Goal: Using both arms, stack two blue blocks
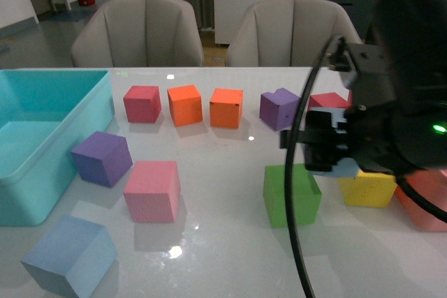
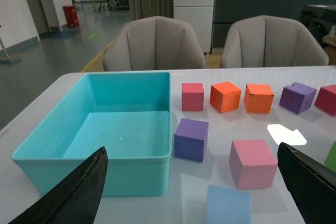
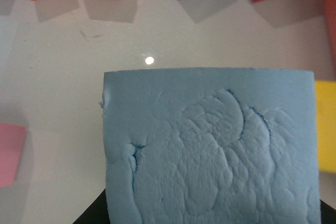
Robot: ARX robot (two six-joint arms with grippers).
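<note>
1. evidently, the right tool (image 1: 334, 162) is clenched on the held blue block (image 3: 210, 145), matte dusty blue with a creased face, between the green cube (image 1: 292, 197) and the yellow cube (image 1: 368, 190).
2. the other blue block (image 1: 70, 256) sits at the table's (image 1: 223, 242) near left by the teal bin (image 1: 42, 193), a corner toward the robot.
3. both blocks are equal-sided.
4. the left tool (image 2: 191, 148) gapes wide.
</note>
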